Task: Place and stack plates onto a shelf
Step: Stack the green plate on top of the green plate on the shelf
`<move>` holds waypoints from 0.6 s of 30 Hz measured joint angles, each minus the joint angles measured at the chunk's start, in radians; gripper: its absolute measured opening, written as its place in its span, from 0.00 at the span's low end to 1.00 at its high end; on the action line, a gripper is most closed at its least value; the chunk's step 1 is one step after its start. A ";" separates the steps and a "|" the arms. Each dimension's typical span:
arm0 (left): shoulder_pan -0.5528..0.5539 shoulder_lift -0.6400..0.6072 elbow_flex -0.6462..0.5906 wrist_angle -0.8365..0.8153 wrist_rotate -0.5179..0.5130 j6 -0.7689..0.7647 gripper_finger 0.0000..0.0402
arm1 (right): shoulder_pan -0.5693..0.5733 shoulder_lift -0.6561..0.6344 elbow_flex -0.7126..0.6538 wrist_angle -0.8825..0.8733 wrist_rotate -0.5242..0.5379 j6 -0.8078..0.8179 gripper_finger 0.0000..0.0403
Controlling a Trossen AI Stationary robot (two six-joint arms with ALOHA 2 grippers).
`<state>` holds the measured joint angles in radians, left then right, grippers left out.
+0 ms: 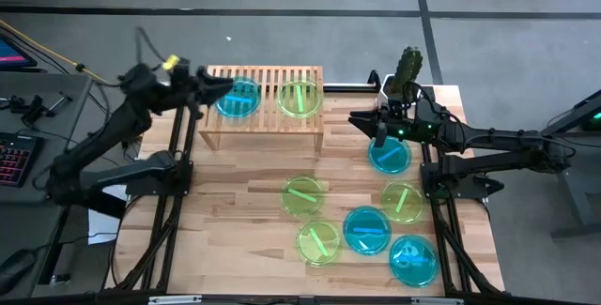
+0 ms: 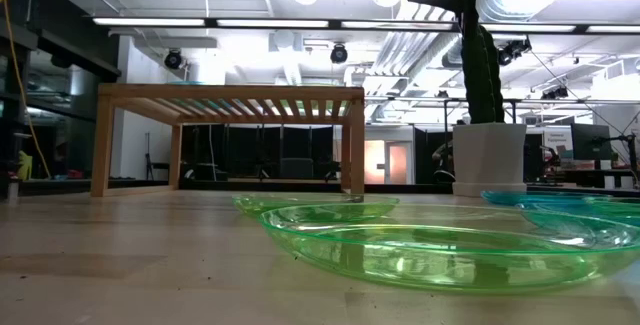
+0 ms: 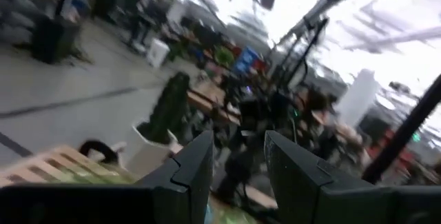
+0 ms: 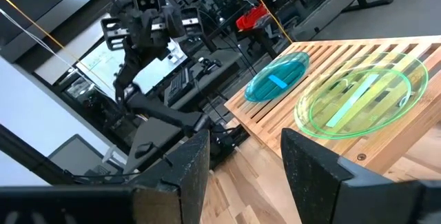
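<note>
Currently two plates lie side by side on the slatted top of the shelf (image 1: pixel 264 108): a blue plate (image 1: pixel 238 98) toward its left end and a green plate (image 1: pixel 300 98) toward its right, apart from each other. The right wrist view shows the same pair, blue plate (image 4: pixel 278 78) farther off and green plate (image 4: pixel 363 99) nearer, both flat on the slats. Six more plates lie on the table (image 1: pixel 235 239) in front of the shelf: one blue (image 1: pixel 389 156) near the right edge, directly under the right arm; a green one (image 1: pixel 303 196) near the middle; another green (image 1: pixel 402 202) to its right; a third green (image 1: pixel 318 242) nearer the front; and two blue (image 1: pixel 366 229) (image 1: pixel 412 260) at the front right, the first of these overlapping or touching the green plate beside it. The left gripper (image 1: pixel 223 83) hangs at the shelf's left end, just beside the blue plate there; its fingers (image 3: pixel 189 176) stand apart with nothing between them. The right gripper (image 1: pixel 362 118) is off the shelf's right end, above the table and near the blue plate below it; its fingers (image 4: pixel 189 162) are also apart and hold nothing. A cactus (image 1: pixel 408 67) in a white pot stands at the table's back right corner. In the low view the shelf (image 2: pixel 230 100) stands behind a green plate (image 2: pixel 430 248) lying close to the camera.
</note>
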<state>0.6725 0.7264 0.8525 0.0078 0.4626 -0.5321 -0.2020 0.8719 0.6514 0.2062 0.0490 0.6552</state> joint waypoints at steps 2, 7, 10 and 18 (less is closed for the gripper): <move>-0.085 0.038 -0.002 0.031 -0.038 0.004 0.30 | 0.000 0.000 0.000 0.000 0.000 0.000 0.40; -0.334 0.089 -0.036 0.145 -0.157 0.021 0.30 | 0.000 0.000 0.000 0.000 0.000 -0.005 0.40; -0.488 0.093 -0.061 0.201 -0.276 0.051 0.30 | 0.000 0.000 0.000 0.000 0.000 -0.006 0.40; -0.701 0.078 -0.087 0.199 -0.524 0.126 0.30 | 0.000 0.000 0.000 0.001 -0.028 -0.006 0.40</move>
<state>-0.0281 0.8047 0.7654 0.2069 -0.0615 -0.4058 -0.2020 0.8719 0.6514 0.2070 0.0207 0.6494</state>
